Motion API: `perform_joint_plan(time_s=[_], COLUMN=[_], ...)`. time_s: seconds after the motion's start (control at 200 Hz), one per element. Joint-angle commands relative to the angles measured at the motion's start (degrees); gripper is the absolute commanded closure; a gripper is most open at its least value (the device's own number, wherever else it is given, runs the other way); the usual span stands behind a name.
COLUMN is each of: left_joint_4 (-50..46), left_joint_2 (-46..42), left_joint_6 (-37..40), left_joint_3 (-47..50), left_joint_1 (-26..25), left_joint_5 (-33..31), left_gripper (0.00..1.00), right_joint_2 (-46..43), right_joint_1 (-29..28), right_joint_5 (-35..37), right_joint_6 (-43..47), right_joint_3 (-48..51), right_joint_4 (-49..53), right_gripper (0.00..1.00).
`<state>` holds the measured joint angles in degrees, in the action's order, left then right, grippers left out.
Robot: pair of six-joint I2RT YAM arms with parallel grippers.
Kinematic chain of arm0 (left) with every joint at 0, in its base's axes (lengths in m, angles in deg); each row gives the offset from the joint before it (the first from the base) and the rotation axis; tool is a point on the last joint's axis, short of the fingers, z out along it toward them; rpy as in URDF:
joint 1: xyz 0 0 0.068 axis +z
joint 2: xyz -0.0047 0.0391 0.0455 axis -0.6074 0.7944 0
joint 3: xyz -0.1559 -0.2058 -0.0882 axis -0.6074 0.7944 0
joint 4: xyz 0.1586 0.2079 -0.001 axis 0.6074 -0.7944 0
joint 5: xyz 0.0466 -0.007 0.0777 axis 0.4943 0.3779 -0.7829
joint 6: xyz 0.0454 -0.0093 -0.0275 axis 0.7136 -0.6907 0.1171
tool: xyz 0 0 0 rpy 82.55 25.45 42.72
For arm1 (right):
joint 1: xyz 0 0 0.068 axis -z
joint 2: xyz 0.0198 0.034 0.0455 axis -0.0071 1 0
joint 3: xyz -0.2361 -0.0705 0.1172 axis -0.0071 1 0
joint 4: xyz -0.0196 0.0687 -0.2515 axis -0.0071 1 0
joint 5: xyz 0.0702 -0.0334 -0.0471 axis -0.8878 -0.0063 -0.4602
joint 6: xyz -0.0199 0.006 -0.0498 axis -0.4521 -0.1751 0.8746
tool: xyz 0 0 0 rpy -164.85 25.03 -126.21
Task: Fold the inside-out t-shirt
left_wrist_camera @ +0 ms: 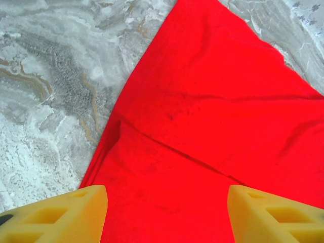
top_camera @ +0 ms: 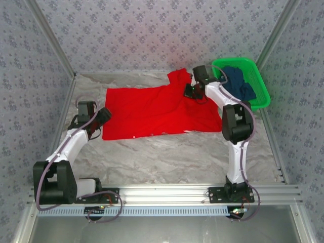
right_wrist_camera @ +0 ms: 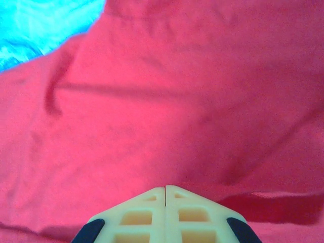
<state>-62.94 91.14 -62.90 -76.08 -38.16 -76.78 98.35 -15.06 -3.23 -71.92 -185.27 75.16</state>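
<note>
Progress: basically nil imo, no fold made yet. Red t-shirt (top_camera: pixel 152 111) lies spread mostly flat on the marbled table (top_camera: pixel 167 157), plain red w/ a few creases, far-right end bunched. Right gripper (right_wrist_camera: pixel 165 190) is clamped shut there, looks like it's pinching a cloth ridge. Left gripper (left_wrist_camera: pixel 167 202) gapes wide over the near-left corner, holding nothing.

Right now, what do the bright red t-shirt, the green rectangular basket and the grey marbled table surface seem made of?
Bright red t-shirt: soft matte cloth, judging by creases and folds. Green rectangular basket: probably moulded plastic, smooth rim. Grey marbled table surface: perhaps a printed covering, uncertain.
</note>
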Motion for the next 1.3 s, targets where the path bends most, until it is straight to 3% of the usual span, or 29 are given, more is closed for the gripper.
perform_joint_plan(time_s=[0.0, 0.07, 0.18, 0.385, 0.485, 0.745, 1.084, 1.299], left_joint_4=[-0.32, -0.57, -0.03, 3.14, 4.49, 4.15, 3.98, 3.81], left_joint_2=[-0.76, -0.25, -0.05, 1.49, 4.50, 8.20, 9.73, 10.10], left_joint_6=[0.39, 0.51, 0.57, 0.64, 1.02, 2.06, 2.37, 2.50], left_joint_3=[1.19, 1.19, 1.93, 3.80, 3.71, 1.34, 0.84, 0.79], left_joint_1=[-0.18, -0.25, -0.78, -3.97, -5.03, -4.97, -4.99, -5.01], left_joint_5=[1.72, 2.42, 3.58, 6.53, 7.25, 6.60, 5.98, 5.54], left_gripper=[0.36, 0.36, 0.36, 0.31, 0.30, 0.30, 0.30, 0.30], right_joint_2=[6.10, 8.13, 6.11, -8.32, -10.88, -2.11, 4.97, 6.05], right_joint_1=[-1.07, -0.91, -0.63, 1.43, 4.13, 6.61, 6.63, 6.73], right_joint_5=[-2.31, -1.60, 1.51, 5.95, 5.54, 8.60, 5.87, -0.40], right_joint_6=[-1.79, -0.28, 3.84, 7.90, 7.04, 4.43, 2.18, -0.19], right_joint_3=[-7.15, -11.09, -10.58, 9.23, 16.03, 7.32, 1.68, 0.23], right_joint_4=[-0.03, 3.10, 7.56, 4.30, -0.24, 0.25, -0.01, -3.80], right_gripper=[0.82, 0.72, 0.64, 0.55, 0.54, 0.62, 0.67, 0.82])
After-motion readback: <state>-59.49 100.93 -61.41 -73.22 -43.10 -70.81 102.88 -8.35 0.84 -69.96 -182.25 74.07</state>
